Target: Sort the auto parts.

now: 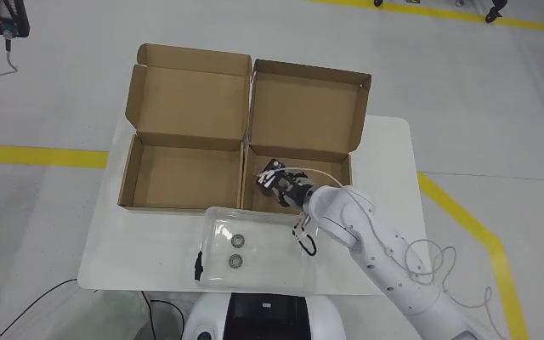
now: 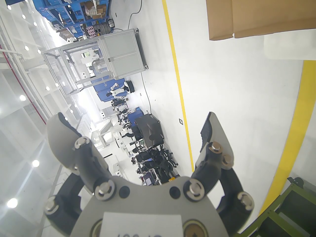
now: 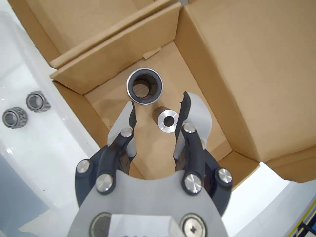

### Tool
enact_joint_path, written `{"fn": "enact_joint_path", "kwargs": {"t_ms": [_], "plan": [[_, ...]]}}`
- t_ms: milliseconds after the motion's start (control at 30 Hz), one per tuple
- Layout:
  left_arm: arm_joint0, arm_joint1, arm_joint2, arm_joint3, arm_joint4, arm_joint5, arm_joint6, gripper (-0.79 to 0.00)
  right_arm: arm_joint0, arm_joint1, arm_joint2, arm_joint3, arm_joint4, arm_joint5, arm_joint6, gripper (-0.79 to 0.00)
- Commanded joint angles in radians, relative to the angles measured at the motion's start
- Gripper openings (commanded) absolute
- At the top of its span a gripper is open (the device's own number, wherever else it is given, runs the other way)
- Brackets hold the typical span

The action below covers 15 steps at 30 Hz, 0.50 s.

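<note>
My right gripper (image 1: 274,178) (image 3: 158,99) hangs part open above the right cardboard box (image 1: 306,110) (image 3: 246,50). On the box floor below it stand a wide rubber-lined bushing (image 3: 144,101) and a small metal sleeve (image 3: 161,122). The sleeve sits well below the fingers and is not gripped. Two roller bearings (image 1: 239,240) (image 1: 235,262) lie in the clear plastic tray (image 1: 255,217) at the table's front; the right wrist view shows these bearings (image 3: 37,101) (image 3: 14,117) too. My left gripper (image 2: 134,122) is open and holds nothing, pointing out into the room.
The left cardboard box (image 1: 127,174) (image 3: 86,8) stands open beside the right one, lids raised at the back. The white table (image 1: 382,153) has bare room to the right of the boxes. A cardboard flap (image 2: 259,6) shows in the left wrist view.
</note>
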Motion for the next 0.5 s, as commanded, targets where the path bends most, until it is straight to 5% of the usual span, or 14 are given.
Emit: {"fn": "enact_joint_path", "kwargs": {"t_ms": [0, 467], "plan": [[0.000, 0.000, 0.000, 0.000, 0.000, 0.000, 0.000, 0.000, -0.011, 0.002, -0.001, -0.023, 0.005, -0.029, -0.027, -0.459], [0.000, 0.000, 0.000, 0.000, 0.000, 0.000, 0.000, 0.000, -0.096, 0.015, -0.042, -0.055, 0.031, -0.330, -0.389, -0.465]]}}
